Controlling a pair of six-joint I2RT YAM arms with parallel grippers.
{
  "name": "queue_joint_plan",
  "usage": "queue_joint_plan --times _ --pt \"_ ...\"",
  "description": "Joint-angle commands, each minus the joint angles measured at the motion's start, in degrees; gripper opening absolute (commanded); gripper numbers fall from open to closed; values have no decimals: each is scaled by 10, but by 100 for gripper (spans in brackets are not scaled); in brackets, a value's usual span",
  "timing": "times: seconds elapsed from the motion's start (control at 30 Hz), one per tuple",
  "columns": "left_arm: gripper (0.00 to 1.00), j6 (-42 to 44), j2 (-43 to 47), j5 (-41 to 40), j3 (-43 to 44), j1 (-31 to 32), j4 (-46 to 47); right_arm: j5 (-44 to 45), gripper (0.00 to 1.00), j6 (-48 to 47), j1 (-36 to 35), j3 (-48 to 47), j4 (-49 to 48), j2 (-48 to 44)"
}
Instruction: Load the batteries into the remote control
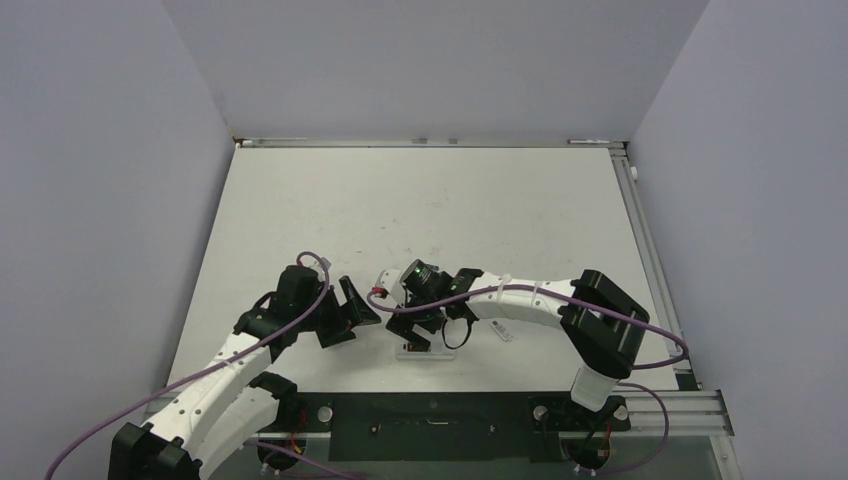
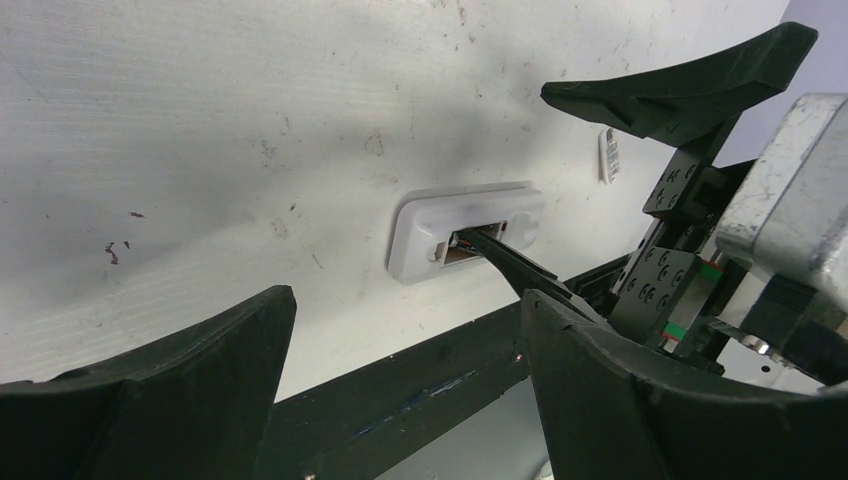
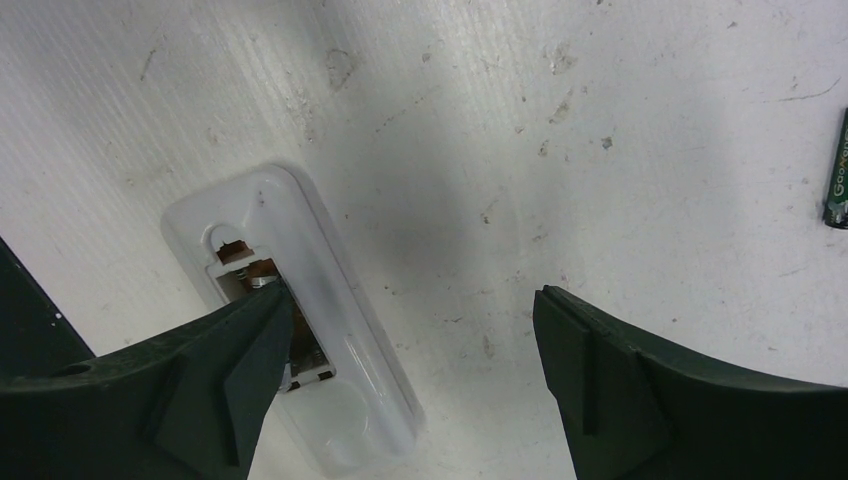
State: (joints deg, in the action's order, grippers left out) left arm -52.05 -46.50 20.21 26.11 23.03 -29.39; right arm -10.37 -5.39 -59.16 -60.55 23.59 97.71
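fingers [image 2: 150,400] gape wide on left gripper [image 2: 408,298] and right gripper [image 3: 410,300]; only right wrist view shows a dark green-lettered cylindrical battery [image 3: 838,170], apart from the rounded white remote [image 3: 355,415].

Remote control [image 3: 350,340]: slim, white, rounded corners, lying flat and back-up on the table [image 1: 420,210] near its front edge. Brownish recess is open, metal contacts showing; can't tell if a cell is seated. One battery [image 3: 838,170]: dark, green lettering, flat on the table, well apart from the remote control.
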Motion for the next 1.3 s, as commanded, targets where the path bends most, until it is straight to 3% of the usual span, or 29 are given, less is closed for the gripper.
queue_joint_plan --times 0.0,0.63,1.27 --pt "80 4 5 9 -1 -5 6 19 89 -11 -13 -8 -11 11" --pt "80 2 4 19 -10 -9 19 47 89 -4 -30 -8 -2 5" --pt "80 2 -3 33 -25 -9 42 131 90 47 -30 -12 3 -76"
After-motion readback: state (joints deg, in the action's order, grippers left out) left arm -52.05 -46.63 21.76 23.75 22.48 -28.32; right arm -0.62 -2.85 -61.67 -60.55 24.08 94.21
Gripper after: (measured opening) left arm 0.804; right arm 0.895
